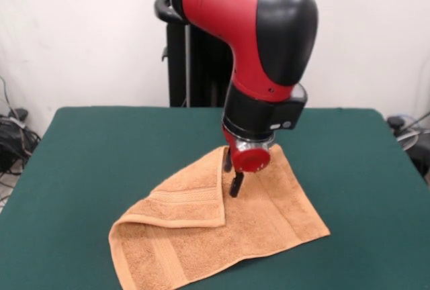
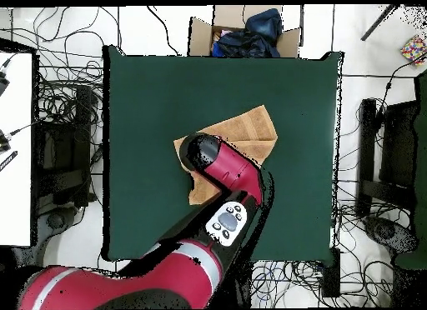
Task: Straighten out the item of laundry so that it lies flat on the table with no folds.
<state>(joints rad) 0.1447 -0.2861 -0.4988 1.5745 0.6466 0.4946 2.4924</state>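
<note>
The orange-tan item of laundry (image 1: 269,213) lies on the green table (image 1: 101,149) near its front middle. Its left part is folded over onto the rest, and the flap's edge (image 1: 223,196) runs toward the front. My gripper (image 1: 232,173) points straight down at the top of that flap edge, just over the cloth. It looks open, with two dark fingertips (image 1: 235,186) apart and nothing lifted. In the overhead view the item of laundry (image 2: 246,127) shows partly under the arm (image 2: 225,169), which hides the gripper.
A cardboard box (image 2: 200,32) with dark clothes stands beyond the table's edge in the overhead view. Cables and stands lie around the table (image 2: 150,90). Green table surface surrounds the towel on all sides.
</note>
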